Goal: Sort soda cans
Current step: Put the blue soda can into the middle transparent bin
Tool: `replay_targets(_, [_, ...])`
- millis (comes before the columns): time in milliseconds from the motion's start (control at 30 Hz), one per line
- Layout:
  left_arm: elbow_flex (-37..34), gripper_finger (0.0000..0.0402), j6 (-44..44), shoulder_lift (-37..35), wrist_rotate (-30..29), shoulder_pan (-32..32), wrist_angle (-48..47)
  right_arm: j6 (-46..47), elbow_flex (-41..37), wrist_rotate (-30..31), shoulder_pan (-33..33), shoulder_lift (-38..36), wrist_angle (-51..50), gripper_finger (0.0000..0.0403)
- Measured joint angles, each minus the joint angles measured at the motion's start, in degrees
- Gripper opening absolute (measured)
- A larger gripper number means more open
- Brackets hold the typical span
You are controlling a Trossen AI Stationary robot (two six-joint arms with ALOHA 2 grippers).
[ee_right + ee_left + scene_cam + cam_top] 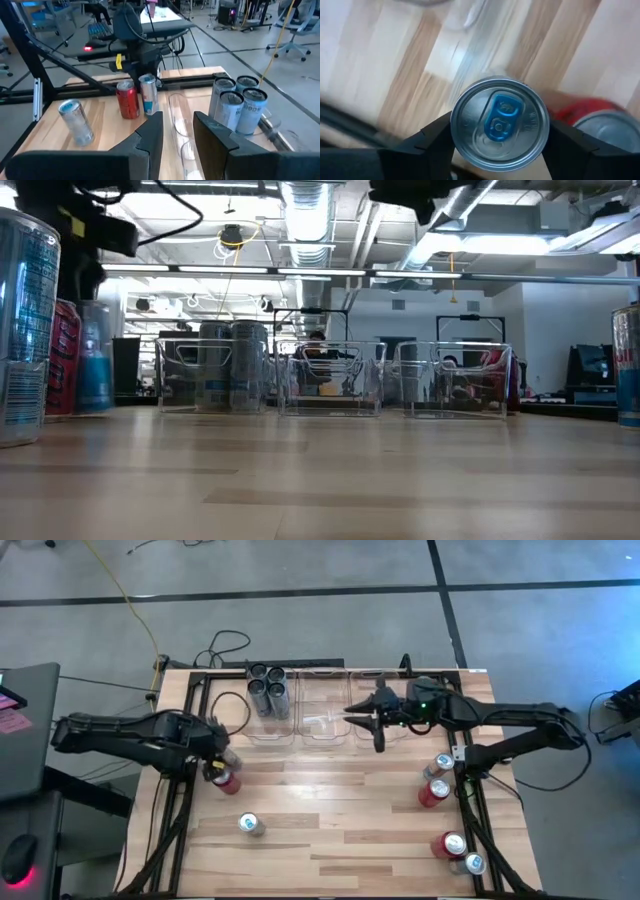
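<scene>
Silver with a blue tab, the top of a soda can (499, 123) fills the left wrist view, and the two dark fingers (427, 145) of the left gripper (215, 762) press against its sides, so the jaws are closed on this can. In the high view this gripper is at the left side of the wooden table (330, 810), well to the left of the row of clear bins (325, 710). A red can (226, 780) stands just beside the held can, touching or almost touching it; I cannot tell which. One more silver-blue can (250, 825) stands alone, farther from the bins, toward the front edge of the table.

Four dark grey cans (268, 690) stand upright together inside the leftmost bin (270, 732). The middle bin (318, 730) looks empty in the high view.

The right gripper (378, 720) hangs over the rightmost bin (455, 380). Its fingers (150, 132) are apart with nothing between them, so the jaws are partly open.

To the right of the bins, close to the right edge of the table, there are more cans: a silver-blue one (441, 764) and a red one (434, 792) near each other, and farther to the front another red one (450, 844) with a silver-blue one (473, 863) just beside it.
</scene>
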Motion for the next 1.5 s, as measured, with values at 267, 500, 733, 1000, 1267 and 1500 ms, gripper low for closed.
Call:
replay_targets(267, [1.16, 0.0247, 9.27, 8.22, 1.21, 2.25, 9.52, 2.83, 0.04, 0.0, 1.61, -0.99, -12.3, 0.0127])
replay_targets(500, [9.43, 0.0248, 15.75, 20.09, 1.99, 4.06, 13.32, 4.82, 0.04, 0.0, 5.18, -0.93, -19.68, 0.0127])
replay_targets(733, [17.08, 0.0249, 23.13, 32.15, 4.4, 4.06, 17.47, 10.14, 0.0, 0.02, 7.94, 3.44, -22.0, 0.0127])
replay_targets(1000, [25.3, 0.0249, 28.58, 41.31, 8.12, 3.21, 19.92, 10.28, -0.04, 0.0, 10.98, 14.19, -22.14, 0.0127])
replay_targets(1267, [27.47, 0.0249, 31.86, 43.46, 10.17, 1.16, 23.5, 6.99, -0.02, 0.0, 12.22, 19.71, -9.89, 0.0127])
replay_targets(1500, [27.56, 0.025, 32.27, 44.51, 10.4, 0.18, 26.68, 3.03, -0.02, 0.11, 10.67, 19.61, -0.86, 0.0127])
